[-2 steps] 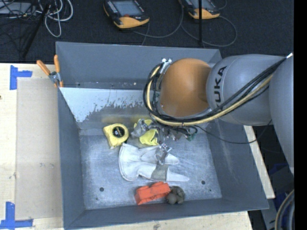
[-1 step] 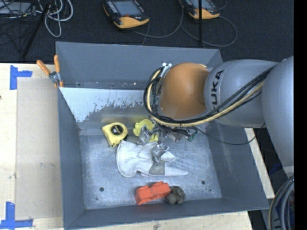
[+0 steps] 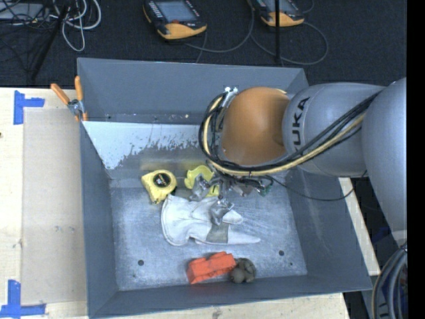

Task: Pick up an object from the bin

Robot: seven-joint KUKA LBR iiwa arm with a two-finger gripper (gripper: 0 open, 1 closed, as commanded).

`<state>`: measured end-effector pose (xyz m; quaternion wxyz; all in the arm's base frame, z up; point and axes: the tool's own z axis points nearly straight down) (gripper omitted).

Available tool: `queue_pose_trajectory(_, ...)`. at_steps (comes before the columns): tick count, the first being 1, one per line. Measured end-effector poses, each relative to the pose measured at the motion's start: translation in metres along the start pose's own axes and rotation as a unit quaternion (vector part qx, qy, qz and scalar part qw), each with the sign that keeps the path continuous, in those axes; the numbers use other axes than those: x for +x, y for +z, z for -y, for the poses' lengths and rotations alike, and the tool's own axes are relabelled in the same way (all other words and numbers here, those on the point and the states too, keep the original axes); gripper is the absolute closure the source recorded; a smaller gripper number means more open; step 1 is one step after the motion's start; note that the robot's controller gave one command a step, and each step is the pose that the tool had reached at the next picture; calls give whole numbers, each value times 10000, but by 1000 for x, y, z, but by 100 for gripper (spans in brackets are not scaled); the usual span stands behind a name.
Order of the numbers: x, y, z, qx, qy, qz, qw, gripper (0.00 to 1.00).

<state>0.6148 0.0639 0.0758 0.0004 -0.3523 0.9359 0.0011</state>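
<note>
At bin centre, the gripper [image 3: 220,209] is hanging low over the white glove [image 3: 184,226], presumably lining up a grasp. Whether it is standing apart or together, I cannot tell.

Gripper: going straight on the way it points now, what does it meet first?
Most likely the white glove mid-bin: the gripper points down over its right part. The yellow tape measure lies off to the left. Its height above the glove is unclear; it may be touching.
</note>
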Motion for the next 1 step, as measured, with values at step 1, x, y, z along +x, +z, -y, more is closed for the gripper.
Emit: queue_pose_trajectory(1,63,-150,23,-8,-1690,-6,9856,100)
